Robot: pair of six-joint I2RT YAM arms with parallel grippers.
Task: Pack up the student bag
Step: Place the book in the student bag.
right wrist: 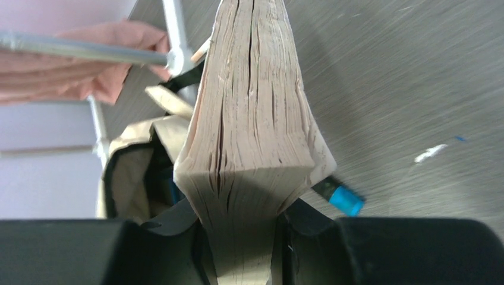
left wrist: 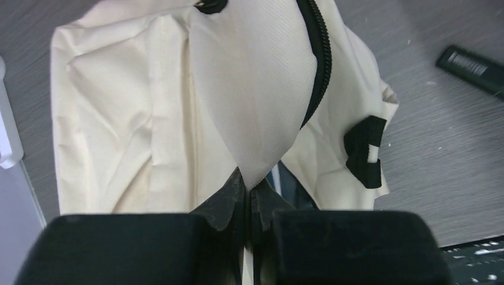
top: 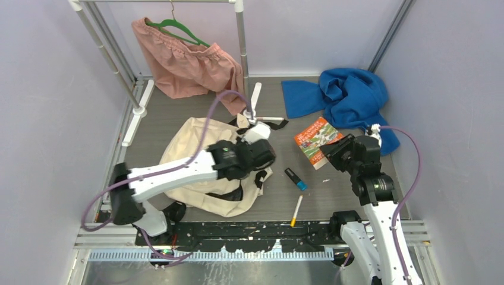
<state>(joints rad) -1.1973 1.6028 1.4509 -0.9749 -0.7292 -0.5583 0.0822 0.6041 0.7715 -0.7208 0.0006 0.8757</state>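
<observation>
The cream-beige student bag (top: 190,148) lies on the grey table at centre left. My left gripper (top: 261,155) is shut on a fold of the bag's fabric (left wrist: 261,119) beside its black zipper (left wrist: 321,65) and lifts it, so the mouth gapes. My right gripper (top: 334,151) is shut on a thick book with an orange-green cover (top: 315,139), held by its page edge (right wrist: 252,148) to the right of the bag. The bag's dark opening shows in the right wrist view (right wrist: 134,178).
A black marker with a blue cap (top: 295,179) and a white-yellow pen (top: 296,211) lie between the arms. A blue fleece cloth (top: 350,98) lies at the back right. A pink garment on a green hanger (top: 187,59) hangs from a metal rack (top: 241,41).
</observation>
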